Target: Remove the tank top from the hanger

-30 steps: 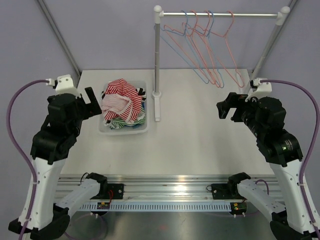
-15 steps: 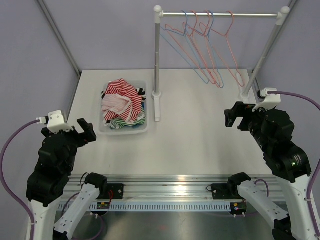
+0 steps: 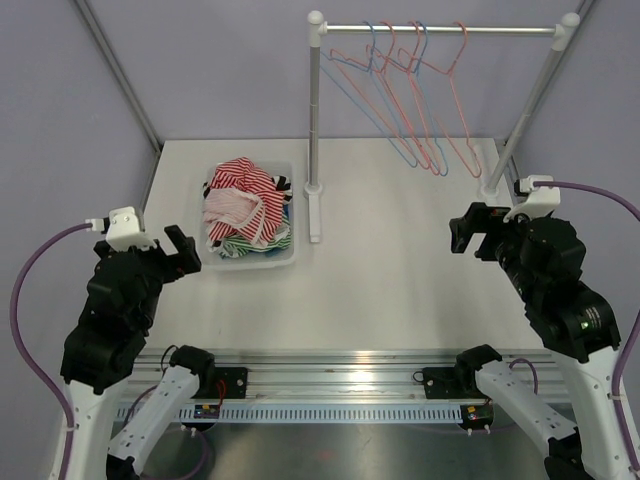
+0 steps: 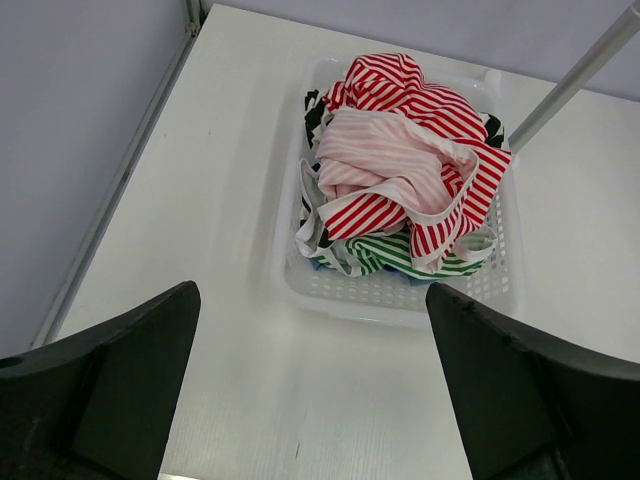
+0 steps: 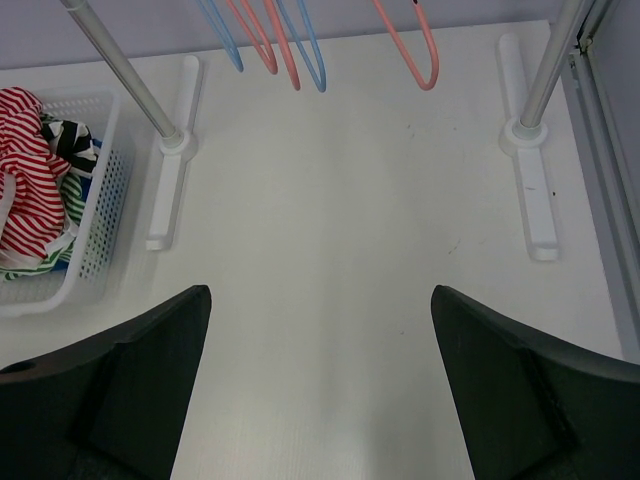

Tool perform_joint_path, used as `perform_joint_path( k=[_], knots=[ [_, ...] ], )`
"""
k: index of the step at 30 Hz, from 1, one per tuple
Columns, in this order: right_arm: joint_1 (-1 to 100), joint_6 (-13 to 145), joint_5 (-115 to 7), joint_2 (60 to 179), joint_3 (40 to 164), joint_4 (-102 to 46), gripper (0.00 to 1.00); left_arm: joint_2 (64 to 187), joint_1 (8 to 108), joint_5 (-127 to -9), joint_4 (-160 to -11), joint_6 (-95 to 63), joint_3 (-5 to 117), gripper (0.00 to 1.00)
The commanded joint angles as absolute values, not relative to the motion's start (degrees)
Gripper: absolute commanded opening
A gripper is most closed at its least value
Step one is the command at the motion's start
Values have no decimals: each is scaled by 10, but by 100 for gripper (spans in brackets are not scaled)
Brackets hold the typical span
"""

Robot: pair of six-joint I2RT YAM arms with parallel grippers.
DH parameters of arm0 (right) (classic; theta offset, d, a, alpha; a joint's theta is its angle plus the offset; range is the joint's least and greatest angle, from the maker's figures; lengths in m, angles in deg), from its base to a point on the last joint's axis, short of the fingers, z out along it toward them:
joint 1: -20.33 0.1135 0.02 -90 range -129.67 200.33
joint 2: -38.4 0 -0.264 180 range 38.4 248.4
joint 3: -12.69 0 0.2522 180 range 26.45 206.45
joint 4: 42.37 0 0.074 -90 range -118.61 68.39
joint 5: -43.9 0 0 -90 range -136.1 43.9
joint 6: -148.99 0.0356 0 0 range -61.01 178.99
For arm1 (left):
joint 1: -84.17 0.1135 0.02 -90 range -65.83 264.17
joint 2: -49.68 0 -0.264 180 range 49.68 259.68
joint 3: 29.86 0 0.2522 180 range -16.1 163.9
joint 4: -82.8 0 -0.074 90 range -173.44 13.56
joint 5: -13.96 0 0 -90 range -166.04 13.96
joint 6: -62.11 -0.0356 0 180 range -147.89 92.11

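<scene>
Several bare wire hangers, red and blue, hang on the rack rail at the back right; no tank top hangs on any of them. Their lower ends show in the right wrist view. A heap of striped tank tops, red, pink and green, lies in the white basket, also in the left wrist view. My left gripper is open and empty, left of and nearer than the basket. My right gripper is open and empty over the bare table.
The rack's left post stands on a white foot just right of the basket. Its right post leans by the table's right edge, with its foot in the right wrist view. Grey walls enclose the table.
My left arm pulled back from beside the basket towards the near edge, then came slightly forward again. My right arm drew back a little to the right, then held still.
</scene>
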State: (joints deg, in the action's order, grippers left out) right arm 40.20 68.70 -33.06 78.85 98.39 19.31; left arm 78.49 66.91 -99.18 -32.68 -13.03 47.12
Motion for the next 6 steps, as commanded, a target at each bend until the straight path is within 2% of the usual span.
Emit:
perform_joint_path(
  k=[1, 6],
  knots=[
    [406, 684, -315, 799, 984, 177, 100, 796, 666, -973, -371, -132, 478, 99],
    [406, 686, -305, 805, 983, 168, 100, 799, 666, -979, -375, -134, 470, 99]
  ],
)
